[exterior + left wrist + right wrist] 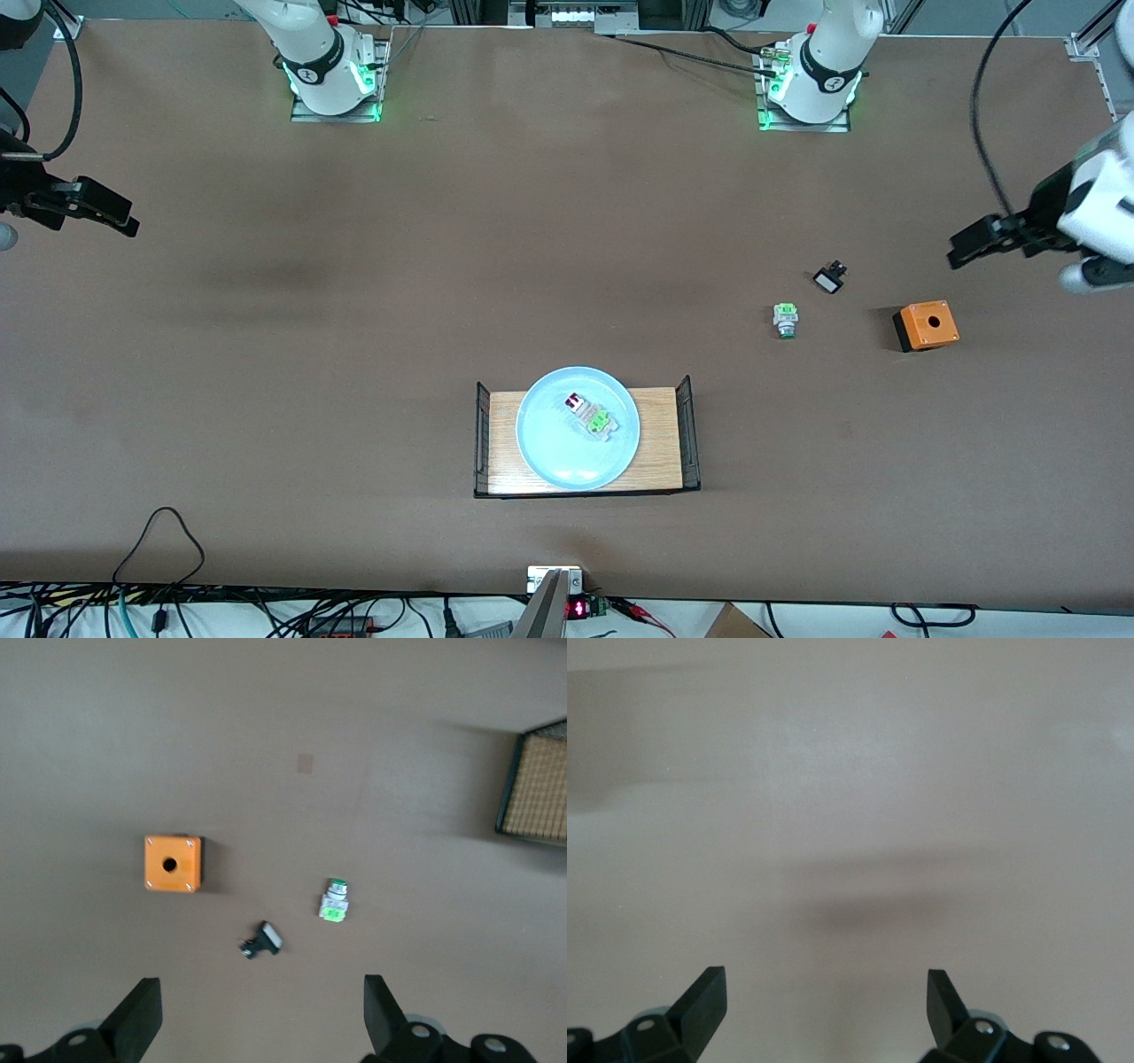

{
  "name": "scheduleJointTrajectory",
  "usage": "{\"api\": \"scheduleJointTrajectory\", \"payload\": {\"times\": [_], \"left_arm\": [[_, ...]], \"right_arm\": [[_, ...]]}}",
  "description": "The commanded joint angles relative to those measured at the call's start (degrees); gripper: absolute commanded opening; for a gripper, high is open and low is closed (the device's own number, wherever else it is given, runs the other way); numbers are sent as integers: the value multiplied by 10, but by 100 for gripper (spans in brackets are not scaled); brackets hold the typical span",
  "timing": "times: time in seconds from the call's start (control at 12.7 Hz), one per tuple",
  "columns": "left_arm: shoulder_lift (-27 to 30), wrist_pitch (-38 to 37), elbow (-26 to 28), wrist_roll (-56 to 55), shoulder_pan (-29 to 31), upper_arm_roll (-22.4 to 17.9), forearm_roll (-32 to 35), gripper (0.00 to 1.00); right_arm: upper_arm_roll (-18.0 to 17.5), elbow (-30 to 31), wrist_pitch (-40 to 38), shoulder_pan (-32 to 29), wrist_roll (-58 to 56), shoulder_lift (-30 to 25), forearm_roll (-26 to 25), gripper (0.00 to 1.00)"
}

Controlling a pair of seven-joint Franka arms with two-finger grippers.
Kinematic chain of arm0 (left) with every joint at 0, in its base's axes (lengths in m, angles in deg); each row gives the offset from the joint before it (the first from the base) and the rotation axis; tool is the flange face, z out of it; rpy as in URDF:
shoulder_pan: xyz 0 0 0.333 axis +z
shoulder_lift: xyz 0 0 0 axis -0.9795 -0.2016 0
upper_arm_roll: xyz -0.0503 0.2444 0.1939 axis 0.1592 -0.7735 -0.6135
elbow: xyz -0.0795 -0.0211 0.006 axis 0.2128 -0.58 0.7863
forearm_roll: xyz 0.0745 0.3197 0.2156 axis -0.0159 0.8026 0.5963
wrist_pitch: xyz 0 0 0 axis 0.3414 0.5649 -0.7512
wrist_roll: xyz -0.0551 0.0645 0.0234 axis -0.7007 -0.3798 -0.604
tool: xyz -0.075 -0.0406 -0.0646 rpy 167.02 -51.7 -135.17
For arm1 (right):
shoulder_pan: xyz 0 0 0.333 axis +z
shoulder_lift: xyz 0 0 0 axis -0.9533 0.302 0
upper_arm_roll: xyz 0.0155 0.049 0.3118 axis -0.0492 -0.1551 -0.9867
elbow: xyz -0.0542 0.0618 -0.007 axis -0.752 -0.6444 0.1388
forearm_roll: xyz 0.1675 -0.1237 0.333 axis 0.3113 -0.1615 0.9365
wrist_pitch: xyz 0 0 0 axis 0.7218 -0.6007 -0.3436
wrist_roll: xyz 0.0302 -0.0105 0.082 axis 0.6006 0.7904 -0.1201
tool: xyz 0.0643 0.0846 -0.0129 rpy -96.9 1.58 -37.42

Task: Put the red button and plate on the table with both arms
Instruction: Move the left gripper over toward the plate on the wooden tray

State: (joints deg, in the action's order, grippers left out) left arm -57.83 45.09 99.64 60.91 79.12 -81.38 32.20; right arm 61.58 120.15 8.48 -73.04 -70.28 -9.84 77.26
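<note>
Both grippers hang open and empty, well apart from the work. Left gripper (961,248) moves over the table (354,354) at the left arm's end, jaws spread wide in its wrist view (263,1010), with the orange box (173,863), the green button (333,902) and a small black part (261,941) lying on the surface below it. Right gripper (124,221) waits over bare tabletop at the right arm's end, fingers just as wide (826,1005)

Red button (576,403) lies in the plate (540,443), with a green part (601,423) on its own body. That plate sits on the wooden tray (660,443), nearer the front camera than everything else, roughly midway between the arms

Nothing is held yet, but the left arm is already moving. To do the task well, one arm should come straight down on the red button and pinch its block body across the narrow sides. The other arm should take the plate by its raised rim at the edge nearest its own end, between the tray's black wire ends, and lift level so anything left inside does not slide
</note>
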Motion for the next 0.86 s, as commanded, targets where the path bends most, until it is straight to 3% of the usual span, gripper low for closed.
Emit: {"api": "scheduleJointTrajectory", "payload": {"times": [0.0,0.31,0.63,0.79], "left_arm": [[-48,-5,-50,-165,-44,2,-10,100],[-170,-5,-194,-471,-97,2,-44,100],[-241,13,-286,-683,-146,1,-45,100],[-265,49,-306,-775,-168,1,-45,100]], "right_arm": [[-3,10,5,-3,-8,-9,-4,100],[-2,10,5,-3,-8,-9,-4,100],[-3,10,5,-3,-8,-9,-3,100],[-3,10,5,-3,-8,-9,-4,100]]}}
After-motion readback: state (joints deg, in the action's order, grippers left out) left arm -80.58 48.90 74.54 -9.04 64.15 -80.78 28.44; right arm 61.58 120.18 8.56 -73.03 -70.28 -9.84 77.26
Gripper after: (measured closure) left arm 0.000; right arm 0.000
